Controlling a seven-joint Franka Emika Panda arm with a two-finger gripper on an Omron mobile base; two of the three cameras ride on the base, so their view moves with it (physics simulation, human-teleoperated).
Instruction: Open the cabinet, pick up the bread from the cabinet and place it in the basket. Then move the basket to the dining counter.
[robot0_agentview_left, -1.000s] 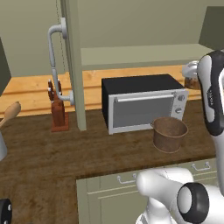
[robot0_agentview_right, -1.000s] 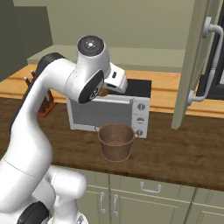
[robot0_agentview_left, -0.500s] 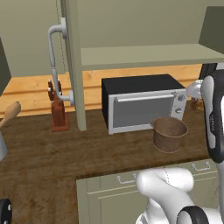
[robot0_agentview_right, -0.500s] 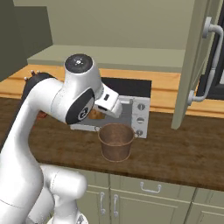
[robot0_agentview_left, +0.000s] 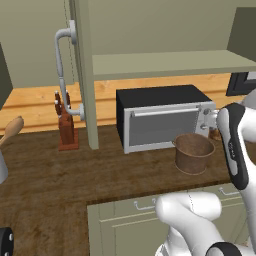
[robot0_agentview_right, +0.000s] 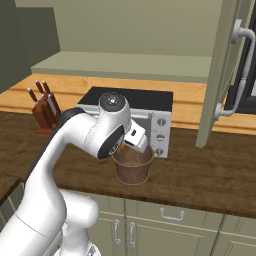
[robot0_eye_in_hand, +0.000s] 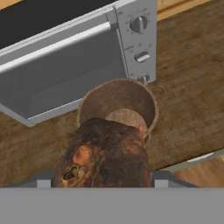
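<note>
Gripper (robot0_eye_in_hand: 103, 183) clamps the bread (robot0_eye_in_hand: 103, 153) at frame bottom; the basket (robot0_eye_in_hand: 117, 105) mouth lies just ahead, centre-frame.

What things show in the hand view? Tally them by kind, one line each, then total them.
Toaster oven: 1
Basket: 1
Bread: 1
Total: 3
</note>
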